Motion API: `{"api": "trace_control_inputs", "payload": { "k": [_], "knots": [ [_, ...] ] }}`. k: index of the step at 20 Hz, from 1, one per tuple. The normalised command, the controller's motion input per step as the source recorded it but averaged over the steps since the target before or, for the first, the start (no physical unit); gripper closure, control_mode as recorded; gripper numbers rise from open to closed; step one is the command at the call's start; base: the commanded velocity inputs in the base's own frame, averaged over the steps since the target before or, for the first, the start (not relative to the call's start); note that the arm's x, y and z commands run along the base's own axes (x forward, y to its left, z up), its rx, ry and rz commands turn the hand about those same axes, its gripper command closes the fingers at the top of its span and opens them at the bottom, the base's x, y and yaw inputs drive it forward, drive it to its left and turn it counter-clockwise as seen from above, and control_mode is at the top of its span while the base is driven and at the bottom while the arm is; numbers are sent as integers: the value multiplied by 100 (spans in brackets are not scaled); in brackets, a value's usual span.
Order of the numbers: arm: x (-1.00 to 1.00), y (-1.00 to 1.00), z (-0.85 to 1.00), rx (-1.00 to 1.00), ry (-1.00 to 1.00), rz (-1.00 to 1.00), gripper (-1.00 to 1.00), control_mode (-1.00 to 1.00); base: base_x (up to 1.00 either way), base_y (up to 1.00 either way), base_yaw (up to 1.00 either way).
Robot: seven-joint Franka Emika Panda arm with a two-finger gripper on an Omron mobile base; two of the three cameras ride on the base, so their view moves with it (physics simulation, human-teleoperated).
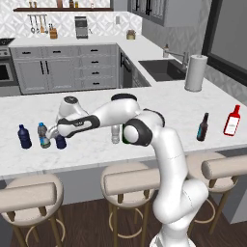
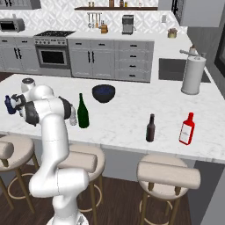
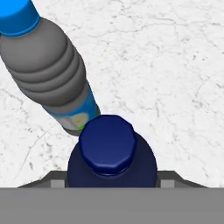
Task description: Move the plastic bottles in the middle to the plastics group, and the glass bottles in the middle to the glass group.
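My tool (image 1: 57,132) grips the dark blue bottle (image 3: 112,159) upright, straight below my hand — the blue-labelled bottle (image 3: 48,65) stands just beside it on the counter (image 1: 159,108)

Dark bowl (image 2: 103,93) on marble table (image 2: 132,110), near its far edge. Paper towel roll (image 2: 193,75) upright beside sink (image 2: 173,69). Three round stools (image 2: 168,173) along near side. Oven (image 2: 52,55) and coffee machine (image 2: 127,24) against back wall.
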Motion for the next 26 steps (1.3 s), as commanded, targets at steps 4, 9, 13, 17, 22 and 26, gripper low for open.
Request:
{"api": "trace_control_inputs", "payload": {
  "k": [4,9,13,17,22,26],
  "knots": [
    [0,0,-27,0,-2,5,100,-100,0,0,0],
    [0,0,-1,1,-12,3,100,-100,0,0,0],
    [0,0,-7,9,-14,2,100,-100,0,0,0],
    [1,0,-1,17,-4,1,100,-100,0,0,0],
    [2,0,-4,5,0,1,100,-100,0,0,0],
    [0,0,-13,0,0,0,100,-100,0,0,0]
  ]
}}
